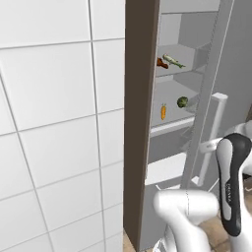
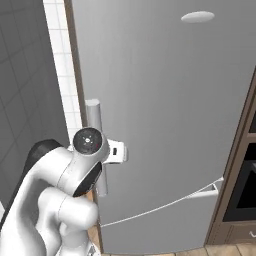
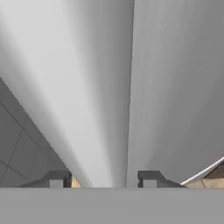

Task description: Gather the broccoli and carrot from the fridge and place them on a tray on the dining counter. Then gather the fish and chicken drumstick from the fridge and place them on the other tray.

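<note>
The arm (image 2: 60, 200) has rounded glossy white shells with dark grey joint sections; one joint ends in a round dark cap with a small red mark.

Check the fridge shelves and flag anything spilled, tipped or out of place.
Nothing stands out. The fridge door is ajar; inside, the drumstick and fish lie on the upper shelf, the carrot and broccoli on the one below, with no spill visible.
</note>
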